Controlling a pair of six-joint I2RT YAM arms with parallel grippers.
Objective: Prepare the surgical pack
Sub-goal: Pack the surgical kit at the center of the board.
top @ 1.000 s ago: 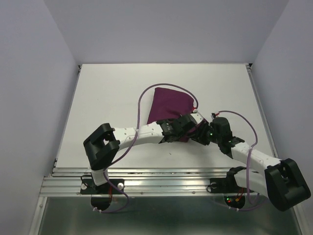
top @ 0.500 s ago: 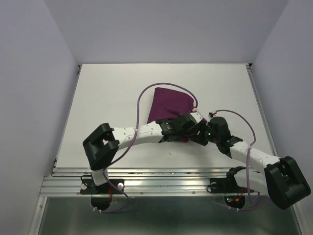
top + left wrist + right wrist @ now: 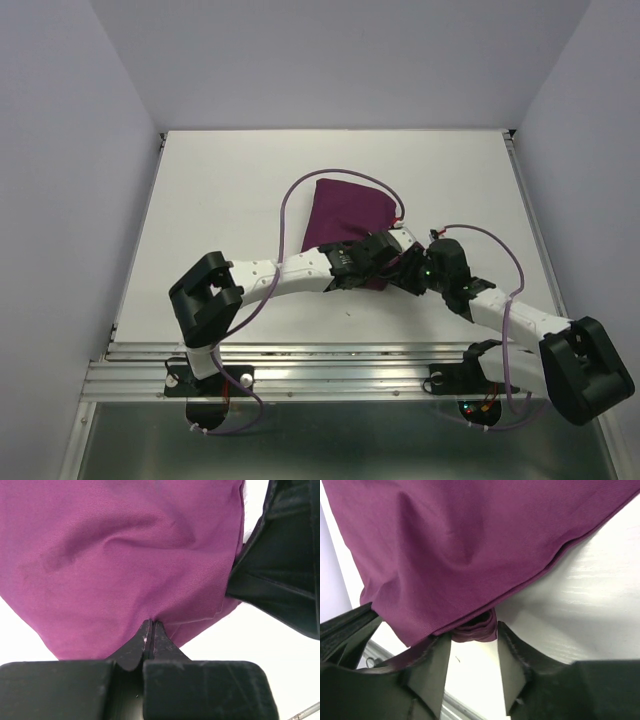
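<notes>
The surgical pack's deep-purple cloth wrap point(image 3: 345, 210) lies folded at the table's middle, and whatever is inside it is hidden. My left gripper point(image 3: 390, 258) is at the wrap's near right corner, its jaws pressed together on a pinch of the cloth point(image 3: 125, 555) at their tips point(image 3: 151, 623). My right gripper point(image 3: 408, 272) meets it from the right. A bunched fold of the cloth's lower layer point(image 3: 476, 629) sits between its fingertips point(image 3: 474, 631) and touches both fingers, with the upper layers point(image 3: 470, 540) draped above.
The white table point(image 3: 220, 200) has a metal rail point(image 3: 300, 365) along its near edge. Purple cables point(image 3: 290, 215) loop over the cloth's left side and above the right arm. Grey walls close in on both sides.
The right wrist has edged slightly left toward the left gripper at the cloth's near corner. The left arm and the cloth have barely moved.
</notes>
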